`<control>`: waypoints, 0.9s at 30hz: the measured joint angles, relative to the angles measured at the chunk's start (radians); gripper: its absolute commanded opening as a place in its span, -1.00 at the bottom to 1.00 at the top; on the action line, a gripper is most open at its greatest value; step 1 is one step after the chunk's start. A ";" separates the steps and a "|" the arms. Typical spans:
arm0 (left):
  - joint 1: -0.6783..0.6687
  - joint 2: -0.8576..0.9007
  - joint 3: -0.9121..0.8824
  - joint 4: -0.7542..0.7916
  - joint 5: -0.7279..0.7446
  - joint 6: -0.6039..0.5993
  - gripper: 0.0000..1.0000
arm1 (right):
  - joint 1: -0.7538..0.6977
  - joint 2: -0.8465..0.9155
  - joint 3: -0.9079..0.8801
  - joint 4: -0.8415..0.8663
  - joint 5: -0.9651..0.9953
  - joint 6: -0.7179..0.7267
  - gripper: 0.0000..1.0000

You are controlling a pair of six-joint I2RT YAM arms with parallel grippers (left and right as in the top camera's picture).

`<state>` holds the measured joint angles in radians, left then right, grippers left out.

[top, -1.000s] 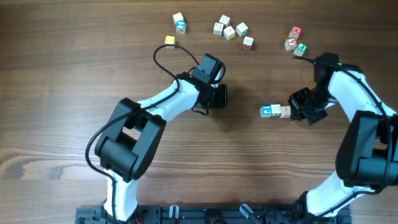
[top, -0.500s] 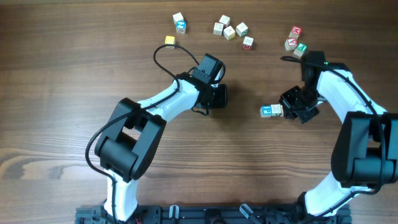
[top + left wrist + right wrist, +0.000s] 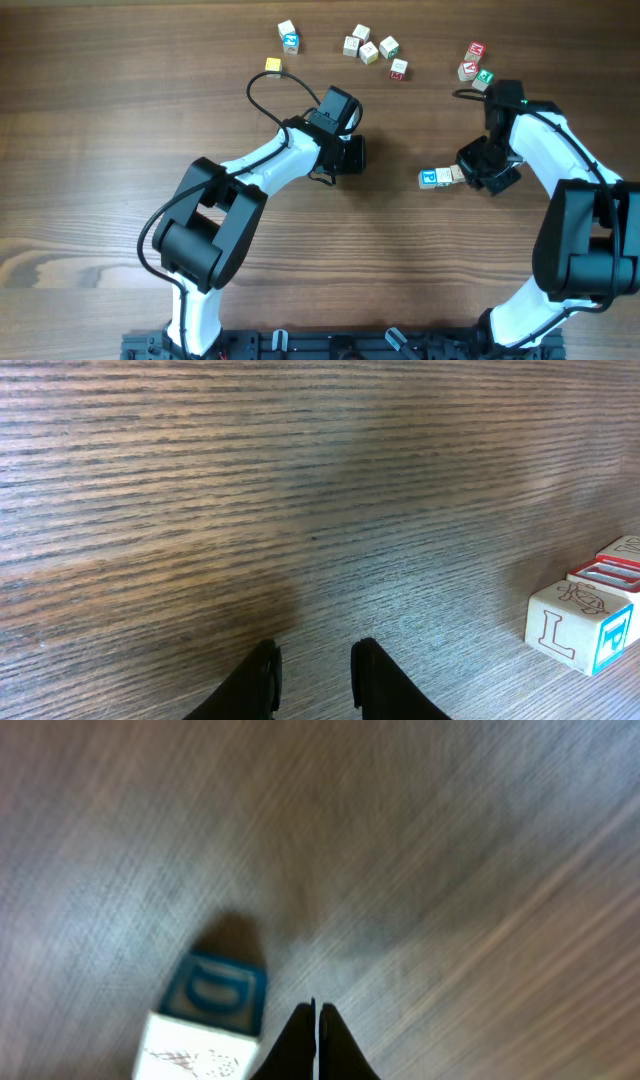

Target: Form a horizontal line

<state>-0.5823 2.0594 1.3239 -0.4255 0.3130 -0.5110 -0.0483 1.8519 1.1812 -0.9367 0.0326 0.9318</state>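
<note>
the horizontal line (image 3: 440,177) lies on the wooden table (image 3: 100,200), right of the middle and well apart from the loose cubes (image 3: 368,47) at the far edge. it is a short row: a blue-faced cube (image 3: 428,178) at its left end and a cream cube (image 3: 446,176) touching it on the right. at the right end of the row one more cube sits against the right gripper's fingers.

the right gripper (image 3: 316,1020) is low at this right end, and its fingers are pressed together with nothing between them. probably they are held together so that they work as one narrow tip to nudge a cube flush with its neighbour. its wrist view is blurred, and the blue cube shows just beside the tip, to the left.

the left gripper (image 3: 315,652) hovers near the table on the other side of the row, a little apart from it. its fingers are apart and empty. i think it waits there so that it does not disturb the row.

the line looks short, so more of the loose cubes probably have to be brought.
</note>
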 measured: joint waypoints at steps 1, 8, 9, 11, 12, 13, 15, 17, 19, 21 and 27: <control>0.000 0.000 0.000 0.000 0.000 0.000 -0.46 | 0.000 0.000 0.000 0.011 0.021 0.011 -0.91; 0.000 0.000 0.000 0.000 0.000 0.000 -0.44 | 0.000 0.000 -0.003 0.277 0.077 0.066 -0.83; 0.000 0.000 0.000 0.000 0.000 0.000 -0.44 | 0.000 0.001 -0.003 0.298 0.054 0.059 -0.78; 0.000 0.000 0.000 0.000 0.000 0.000 -0.44 | 0.000 0.001 -0.003 0.303 0.039 0.050 -0.78; 0.000 0.000 0.000 0.000 0.000 0.000 -0.44 | 0.000 0.001 -0.003 0.303 0.035 0.047 -0.78; 0.000 0.000 0.000 0.000 0.000 0.000 -0.44 | 0.000 0.002 -0.003 0.303 0.034 0.046 -0.80; 0.000 0.000 0.000 0.000 0.000 0.000 -0.45 | 0.001 0.002 -0.003 0.303 0.031 0.032 -0.85; 0.000 0.000 0.000 0.000 0.000 0.000 -0.46 | 0.010 0.002 -0.010 0.310 0.027 0.015 -0.91; 0.000 0.000 0.000 0.000 0.000 0.000 -0.46 | 0.023 0.002 -0.027 0.332 0.026 0.005 -0.91; 0.000 0.000 0.000 0.000 0.000 0.000 -0.46 | 0.033 0.002 -0.033 0.340 0.019 0.004 -0.91; 0.000 0.000 0.000 0.000 0.000 0.000 -0.46 | 0.037 0.002 -0.034 0.334 -0.003 -0.025 -0.91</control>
<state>-0.5823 2.0594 1.3239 -0.4252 0.3130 -0.5110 -0.0109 1.8534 1.1473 -0.6029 0.0299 0.9070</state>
